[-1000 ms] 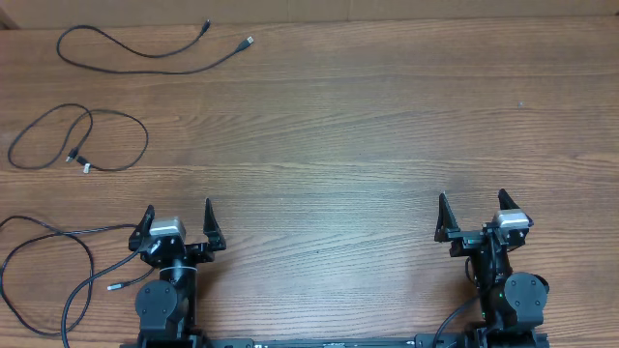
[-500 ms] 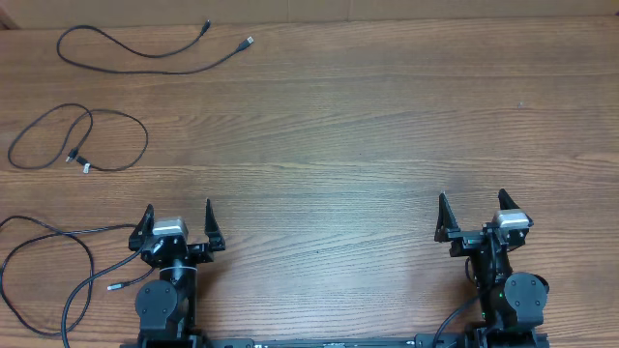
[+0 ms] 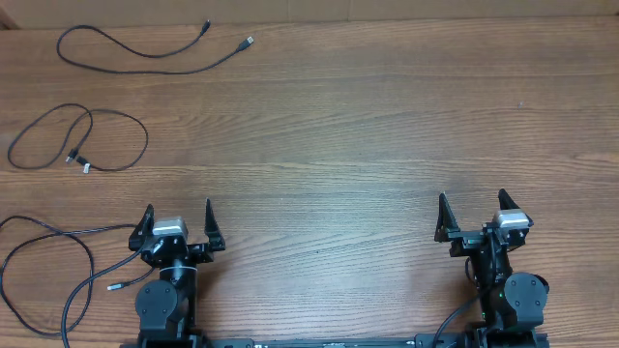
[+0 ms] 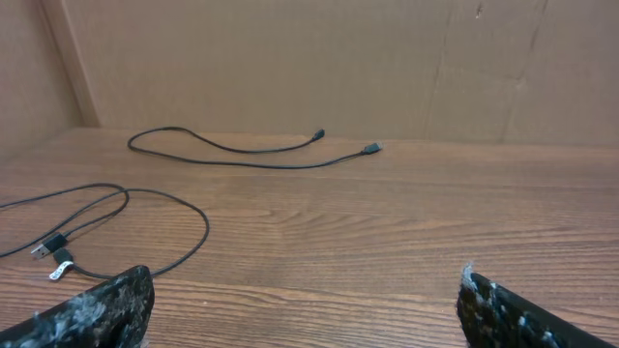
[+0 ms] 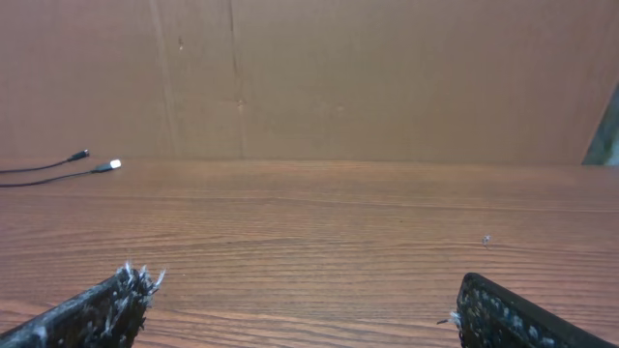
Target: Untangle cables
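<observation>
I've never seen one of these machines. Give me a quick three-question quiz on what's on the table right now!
1. How many cables lie on the wooden table?
2. True or false: the right pincer grips a cable.
3. The cables lie on: A) the robot's left, B) its right, C) the centre.
Key: 1. Three. 2. False; it and the left pincer are open, empty. 3. A.
</observation>
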